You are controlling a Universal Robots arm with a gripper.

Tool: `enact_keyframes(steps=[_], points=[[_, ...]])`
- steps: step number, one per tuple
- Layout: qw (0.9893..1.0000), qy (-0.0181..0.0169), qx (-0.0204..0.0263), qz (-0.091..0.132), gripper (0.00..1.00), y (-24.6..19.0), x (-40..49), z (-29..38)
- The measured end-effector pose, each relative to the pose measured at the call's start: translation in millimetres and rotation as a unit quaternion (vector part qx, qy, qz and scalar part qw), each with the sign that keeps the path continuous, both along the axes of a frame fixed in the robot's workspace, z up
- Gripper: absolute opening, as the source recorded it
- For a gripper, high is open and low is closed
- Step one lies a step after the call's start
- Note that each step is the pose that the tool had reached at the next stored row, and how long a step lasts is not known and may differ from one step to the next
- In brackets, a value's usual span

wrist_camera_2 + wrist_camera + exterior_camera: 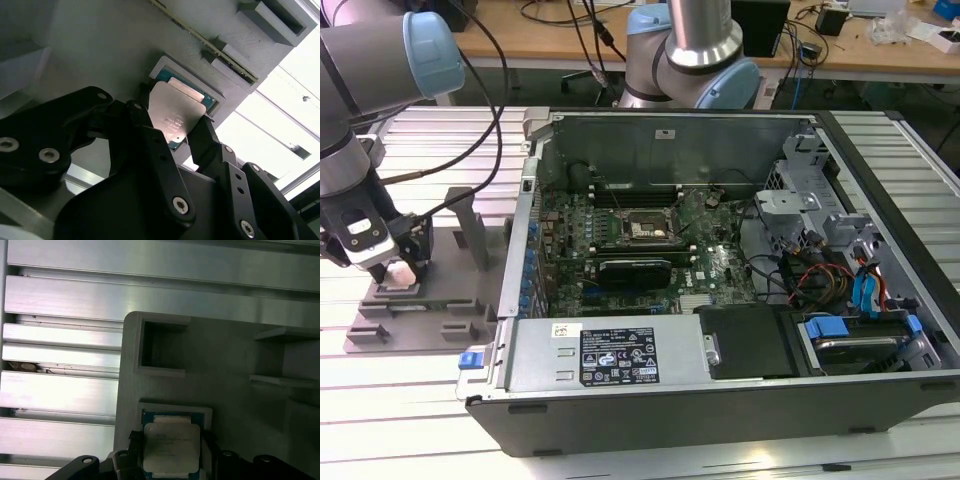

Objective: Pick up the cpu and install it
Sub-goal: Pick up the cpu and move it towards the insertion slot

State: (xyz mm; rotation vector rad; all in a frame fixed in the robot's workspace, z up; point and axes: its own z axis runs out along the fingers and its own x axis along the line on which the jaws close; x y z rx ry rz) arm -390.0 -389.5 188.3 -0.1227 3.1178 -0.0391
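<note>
Your pincer (172, 119) is half open around the cpu (171, 442), with a black finger (150, 132) on each side, so the chip is sitting squarely between the tips. The cpu is lying at the tray's (420, 330) square recess, on the exterior view's left, well apart from the open case (670, 420).

This is a robotics lab or electronics workshop. An opened PC case (670, 415) sits mid-frame on a slotted aluminium table (410, 400). A robot arm (695, 50) stands at top centre, before a wooden bench (550, 45) strewn with cables (570, 15).
</note>
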Motion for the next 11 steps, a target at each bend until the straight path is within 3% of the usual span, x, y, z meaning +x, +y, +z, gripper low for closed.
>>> enact_keyframes(steps=[4, 7, 11], points=[[1.0000, -0.0001, -0.0001, 0.000, 0.55, 0.0, 0.0, 0.7], [1.0000, 0.0000, -0.0001, 0.000, 0.55, 0.0, 0.0, 12.3], [1.0000, 0.0000, -0.0001, 0.000, 0.55, 0.0, 0.0, 17.8]])
